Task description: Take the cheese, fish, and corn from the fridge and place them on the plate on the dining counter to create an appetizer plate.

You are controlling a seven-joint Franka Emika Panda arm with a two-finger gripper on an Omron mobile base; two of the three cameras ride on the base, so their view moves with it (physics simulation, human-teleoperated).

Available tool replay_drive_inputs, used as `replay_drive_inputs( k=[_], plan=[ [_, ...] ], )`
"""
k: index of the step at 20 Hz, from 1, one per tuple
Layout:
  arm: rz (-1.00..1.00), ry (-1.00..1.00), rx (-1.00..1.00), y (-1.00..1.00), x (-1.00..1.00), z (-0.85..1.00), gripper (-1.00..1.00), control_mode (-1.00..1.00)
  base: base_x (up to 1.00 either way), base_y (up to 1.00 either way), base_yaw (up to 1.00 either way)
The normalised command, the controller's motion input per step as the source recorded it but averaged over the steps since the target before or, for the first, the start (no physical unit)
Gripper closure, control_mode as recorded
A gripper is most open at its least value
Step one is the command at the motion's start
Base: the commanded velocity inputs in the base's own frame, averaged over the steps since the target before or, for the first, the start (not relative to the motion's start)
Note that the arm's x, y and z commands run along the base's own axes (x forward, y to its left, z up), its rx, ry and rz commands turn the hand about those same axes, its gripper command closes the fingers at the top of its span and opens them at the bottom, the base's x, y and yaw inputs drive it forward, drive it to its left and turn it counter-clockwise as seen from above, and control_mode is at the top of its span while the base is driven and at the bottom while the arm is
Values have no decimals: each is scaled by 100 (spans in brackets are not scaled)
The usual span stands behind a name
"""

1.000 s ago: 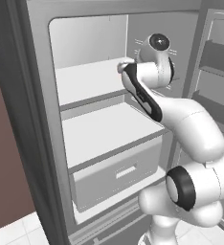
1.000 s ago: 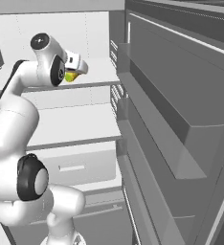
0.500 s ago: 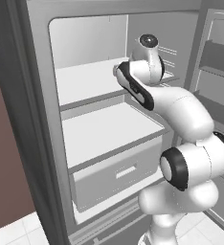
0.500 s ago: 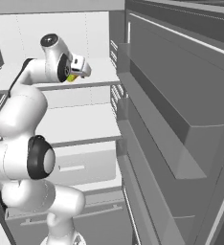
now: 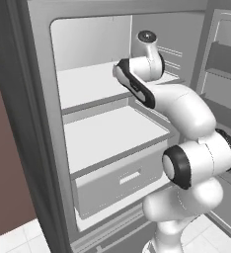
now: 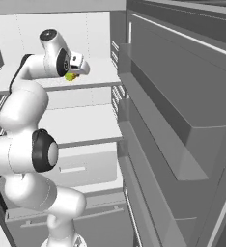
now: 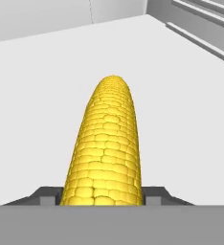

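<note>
The corn (image 7: 109,143) is a yellow cob lying on the white upper shelf (image 5: 88,84) of the open fridge (image 5: 38,148). It points away from the hand. My gripper (image 7: 103,195) straddles the cob's near end, and both dark fingertips (image 7: 49,195) press against its sides. From the right base view the corn (image 6: 70,76) shows as a yellow-green spot under the gripper (image 6: 74,72), at the shelf's right side. The cheese, the fish, the plate and the dining counter are out of view.
Below the upper shelf are a second white shelf (image 5: 112,133) and a closed bottom drawer (image 5: 122,178). The ribbed fridge door (image 6: 173,96) stands open on the right, close to the arm. The fridge's right inner wall (image 7: 200,24) runs beside the corn.
The arm has reached deeper onto the upper shelf, and the jaws have closed in from wide open onto the corn's sides.
</note>
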Motion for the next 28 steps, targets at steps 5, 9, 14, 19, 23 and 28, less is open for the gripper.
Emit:
replay_drive_inputs(
  k=[5, 9, 14, 19, 23, 28],
  plan=[
    [-4, -9, 0, -6, -32, -53, 100, -100, 0, 0, 0],
    [-2, -10, 0, -13, -94, -54, 100, -100, 0, 0, 0],
    [3, -2, 1, 0, -100, -6, 100, -100, 0, 0, 0],
    [8, -1, 0, 0, -100, 4, 100, -100, 0, 0, 0],
    [5, -1, 0, 0, -100, 3, 100, -100, 0, 0, 0],
    [2, 0, 0, 0, -40, 1, 100, 100, -60, 0, 3]
  ],
)
